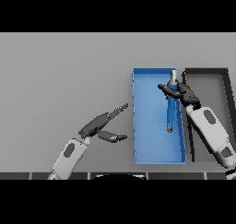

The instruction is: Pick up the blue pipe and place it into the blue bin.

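Grey table (pixel 60 71) spans the view. Blue bin (pixel 154 149) sits right of centre, a dark bin (pixel 216 75) just beside it on the right. Right hand (pixel 184 93) over the blue bin's far right part, fingers curled round the blue pipe (pixel 171 112), which runs lengthwise above the bin floor. Left hand (pixel 99 124) near left of the blue bin, fingers straight, thumb apart, holding nothing.
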`<state>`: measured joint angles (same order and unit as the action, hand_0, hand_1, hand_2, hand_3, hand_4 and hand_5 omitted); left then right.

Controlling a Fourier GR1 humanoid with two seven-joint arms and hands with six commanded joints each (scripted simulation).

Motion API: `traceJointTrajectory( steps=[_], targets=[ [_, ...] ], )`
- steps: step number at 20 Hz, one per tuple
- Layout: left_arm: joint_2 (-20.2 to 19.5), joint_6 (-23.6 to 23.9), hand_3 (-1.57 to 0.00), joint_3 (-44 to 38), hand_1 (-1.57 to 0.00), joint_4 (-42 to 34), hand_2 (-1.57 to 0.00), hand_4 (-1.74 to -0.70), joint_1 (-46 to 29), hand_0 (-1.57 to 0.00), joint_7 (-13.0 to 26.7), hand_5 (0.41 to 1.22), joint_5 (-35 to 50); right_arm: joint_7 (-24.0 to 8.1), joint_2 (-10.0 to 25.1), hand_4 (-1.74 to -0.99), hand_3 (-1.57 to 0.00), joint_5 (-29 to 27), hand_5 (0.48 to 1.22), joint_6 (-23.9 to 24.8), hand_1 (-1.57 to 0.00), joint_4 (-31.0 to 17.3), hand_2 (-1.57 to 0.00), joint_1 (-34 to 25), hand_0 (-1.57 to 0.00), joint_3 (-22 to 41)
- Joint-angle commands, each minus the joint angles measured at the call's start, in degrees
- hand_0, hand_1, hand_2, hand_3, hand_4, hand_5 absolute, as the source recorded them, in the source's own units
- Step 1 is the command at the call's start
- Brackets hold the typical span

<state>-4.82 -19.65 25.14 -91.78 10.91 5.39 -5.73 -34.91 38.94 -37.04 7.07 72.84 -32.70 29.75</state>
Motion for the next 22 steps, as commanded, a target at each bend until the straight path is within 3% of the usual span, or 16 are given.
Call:
traceJointTrajectory(
  steps=[1, 3, 5, 12, 16, 22],
  targets=[
    [0.04, -0.05, 0.0, -0.16, 0.0, -0.84, 0.0, -0.88, 0.23, 0.0, 0.34, 0.43, 0.54, 0.04, 2.57, -1.219, -0.21, -2.34, 1.137, -0.46, -0.35, 0.16, -0.35, -1.81, -0.38, 4.23],
    [0.09, 0.05, 0.0, 0.14, 0.0, -1.47, 0.0, -0.88, -0.47, 0.0, 0.77, 0.429, 0.63, 0.13, 5.33, -1.142, -0.13, -2.97, 1.03, -2.4, -0.22, 1.38, -0.22, -3.97, -0.24, 9.14],
    [0.45, 0.13, 0.0, 0.28, 0.0, -1.85, 0.0, -0.89, -0.04, 0.0, 1.9, 0.428, 0.75, -0.04, 5.48, -1.083, -0.08, -2.56, 0.934, -2.47, -0.14, 1.28, -0.14, -4.44, -0.16, 10.69],
    [0.84, 1.03, 0.0, 0.39, 0.0, -0.55, 0.0, -0.89, 0.1, 0.0, 1.53, 0.429, -0.46, 0.32, 6.77, -1.038, -0.02, -0.62, 0.734, -3.0, -0.03, 1.63, -0.03, -4.71, -0.03, 14.26],
    [0.48, 0.66, 0.0, 0.14, 0.0, -0.54, 0.0, -0.89, 0.18, 0.0, 0.97, 0.431, -0.17, 0.8, 5.83, -1.022, -0.01, 0.48, 0.672, -3.2, -0.01, 0.51, -0.01, -5.28, -0.01, 14.93],
    [-0.09, 0.77, 0.0, 0.41, 0.0, -1.06, 0.0, -0.88, -0.56, 0.0, 0.04, 0.431, -0.73, 0.82, 6.96, -1.022, 0.0, 0.32, 0.649, -4.93, -0.01, 0.85, -0.01, -5.64, -0.01, 14.87]
  ],
)
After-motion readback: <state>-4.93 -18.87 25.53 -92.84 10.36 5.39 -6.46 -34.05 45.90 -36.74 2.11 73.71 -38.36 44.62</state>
